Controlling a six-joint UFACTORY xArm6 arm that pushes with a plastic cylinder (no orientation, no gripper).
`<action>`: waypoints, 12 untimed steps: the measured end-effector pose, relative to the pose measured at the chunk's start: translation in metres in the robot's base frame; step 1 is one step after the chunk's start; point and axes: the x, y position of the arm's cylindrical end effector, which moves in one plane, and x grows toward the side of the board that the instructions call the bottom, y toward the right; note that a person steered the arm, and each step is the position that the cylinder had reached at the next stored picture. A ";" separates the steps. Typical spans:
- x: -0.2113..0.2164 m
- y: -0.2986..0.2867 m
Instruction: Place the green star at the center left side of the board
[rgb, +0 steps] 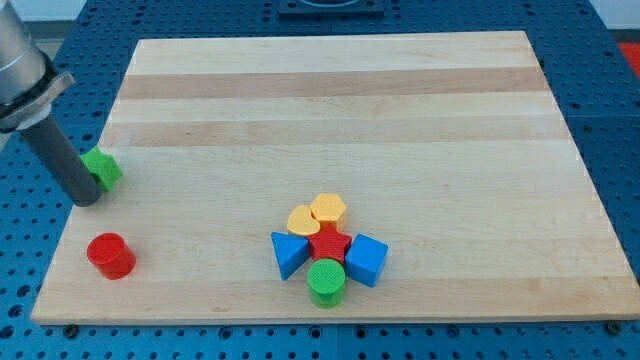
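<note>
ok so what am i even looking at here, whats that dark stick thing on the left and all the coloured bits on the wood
This is one camera looking down at an angle on a wooden board that rests on a blue perforated table. The dark stick is the tool of a robot arm: a plain rod with no claw, so nothing is held. It only pushes things by sliding. My tip sits at the board's left edge, right against the view's left side of the green star.

Below that, toward the view's bottom, stands a red cylinder on its own. Near the bottom centre is a tight cluster: a red star in the middle, two yellow blocks above it, a blue block on each side, and a green cylinder below.
</note>
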 end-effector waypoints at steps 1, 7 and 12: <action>0.000 -0.010; -0.055 0.023; -0.088 0.002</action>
